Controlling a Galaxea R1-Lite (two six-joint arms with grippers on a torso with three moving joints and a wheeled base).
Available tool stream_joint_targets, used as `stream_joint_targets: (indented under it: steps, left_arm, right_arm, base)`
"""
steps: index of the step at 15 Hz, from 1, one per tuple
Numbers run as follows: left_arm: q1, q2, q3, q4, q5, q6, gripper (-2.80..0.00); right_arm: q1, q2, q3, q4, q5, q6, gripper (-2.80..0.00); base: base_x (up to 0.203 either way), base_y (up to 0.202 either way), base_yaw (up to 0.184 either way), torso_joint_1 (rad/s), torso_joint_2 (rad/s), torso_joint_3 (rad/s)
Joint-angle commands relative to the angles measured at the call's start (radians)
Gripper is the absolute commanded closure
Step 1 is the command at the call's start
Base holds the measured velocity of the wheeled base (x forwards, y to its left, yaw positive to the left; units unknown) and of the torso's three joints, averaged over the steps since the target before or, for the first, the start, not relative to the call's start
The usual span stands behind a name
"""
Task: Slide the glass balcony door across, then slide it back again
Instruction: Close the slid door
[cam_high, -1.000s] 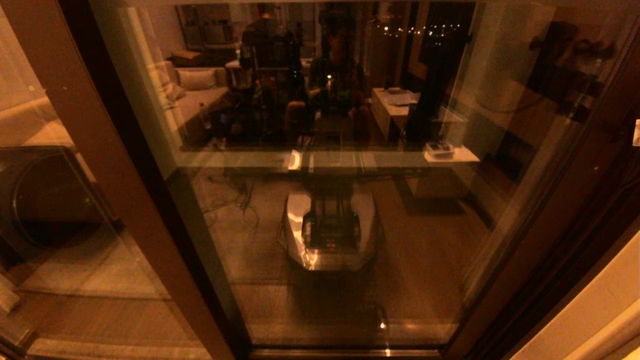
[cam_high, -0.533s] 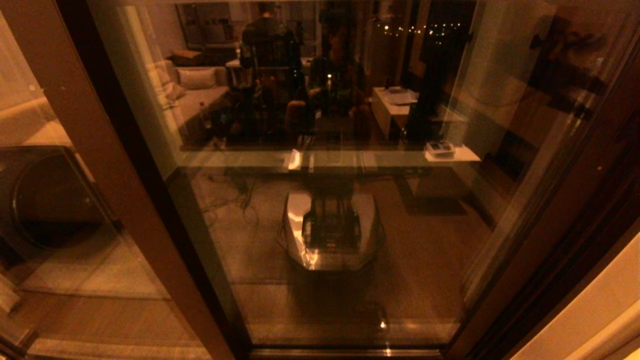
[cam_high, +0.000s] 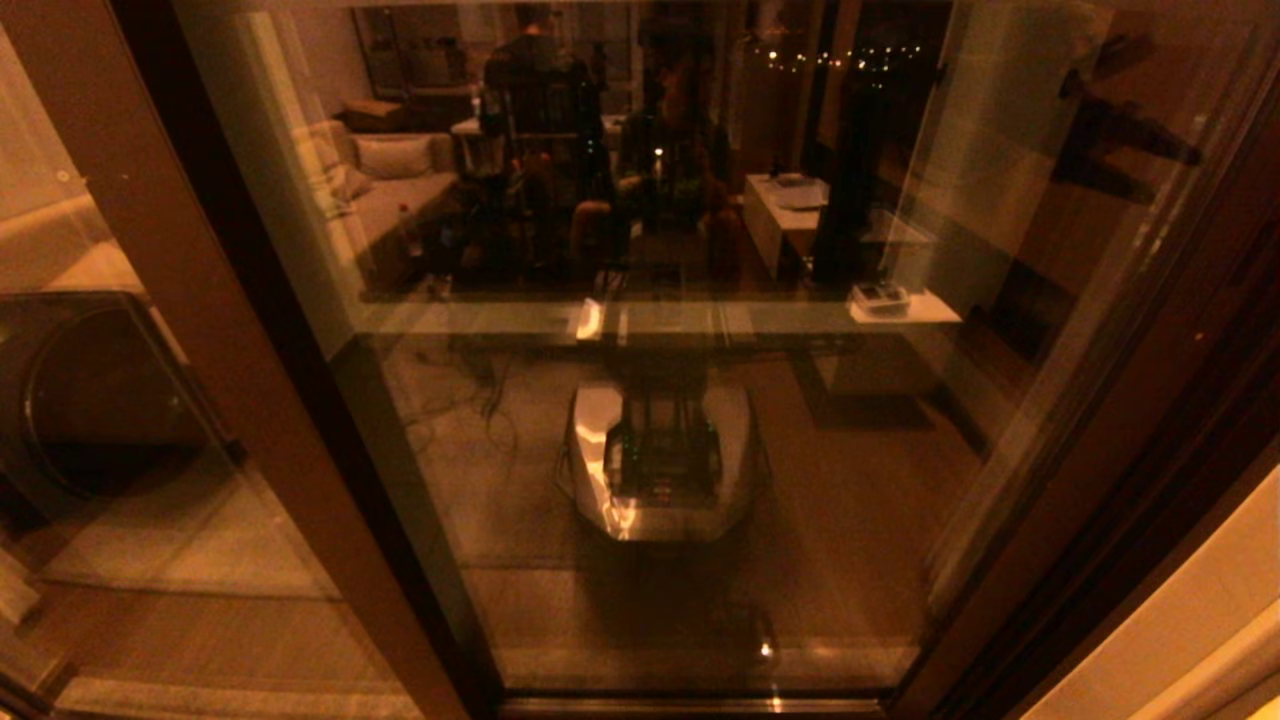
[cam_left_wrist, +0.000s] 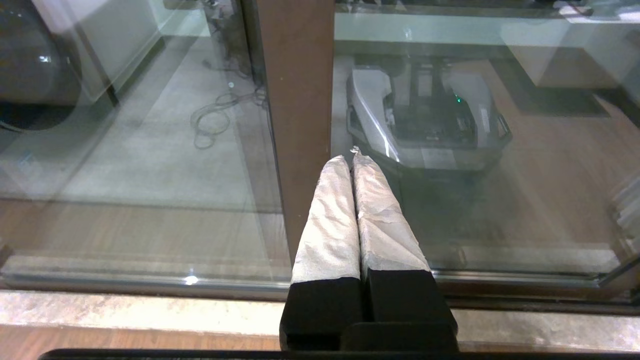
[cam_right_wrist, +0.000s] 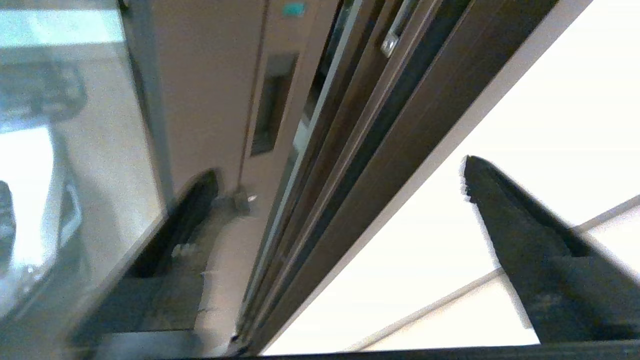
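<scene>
The tall reflective glass balcony door (cam_high: 650, 400) in its dark brown frame fills my head view, sitting closed or nearly so against the dark jamb (cam_high: 1150, 480) on my right. My own base shows only as a reflection in the pane.

My right gripper (cam_right_wrist: 340, 185) is released, fingers spread wide, astride the door's handle-side upright rail (cam_right_wrist: 210, 100). One finger (cam_right_wrist: 190, 225) is on the glass side, the other (cam_right_wrist: 520, 235) is over the pale wall (cam_right_wrist: 500, 100). It isn't gripping anything yet.

My left gripper (cam_left_wrist: 352, 160) is clenched with nothing in it, its white-wrapped fingers pressed together. Its tips are near the brown meeting rail (cam_left_wrist: 297, 100) by the narrower fixed pane (cam_left_wrist: 125, 150); I can't tell if they touch it.

Risks:
- The spread right fingers could miss the slim recessed handle slot (cam_right_wrist: 270, 100) and skid along the smooth rail, so the door wouldn't move.
- Pushing at an angle could bind the door in its floor track (cam_left_wrist: 150, 285).
- The left fingertips could get caught if the rail moves past them.

View differences:
- Neither gripper shows directly in the head view.
- Only the right wrist view shows the slot and the small metal latch (cam_right_wrist: 389, 45).
- Only the left wrist view shows the track.
</scene>
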Motion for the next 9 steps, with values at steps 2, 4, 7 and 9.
stream_joint_targets:
  steps: [2, 4, 7, 9]
  left_arm:
    - [0.000, 0.000, 0.000, 0.001, 0.000, -0.001, 0.00]
    - [0.000, 0.000, 0.000, 0.001, 0.000, -0.001, 0.00]
    - [0.000, 0.000, 0.000, 0.001, 0.000, -0.001, 0.00]
    - [0.000, 0.000, 0.000, 0.001, 0.000, -0.001, 0.00]
  right_arm:
    - [0.015, 0.005, 0.014, 0.008, -0.001, -0.004, 0.00]
    - [0.018, 0.019, 0.013, 0.009, -0.003, -0.003, 0.00]
    - [0.021, 0.037, 0.007, 0.008, -0.005, -0.002, 0.00]
    - [0.021, 0.075, -0.001, 0.003, -0.012, 0.001, 0.00]
  base:
    - [0.000, 0.000, 0.000, 0.000, 0.00, 0.000]
    - [0.000, 0.000, 0.000, 0.000, 0.00, 0.000]
    - [0.000, 0.000, 0.000, 0.000, 0.00, 0.000]
    - [0.000, 0.000, 0.000, 0.000, 0.00, 0.000]
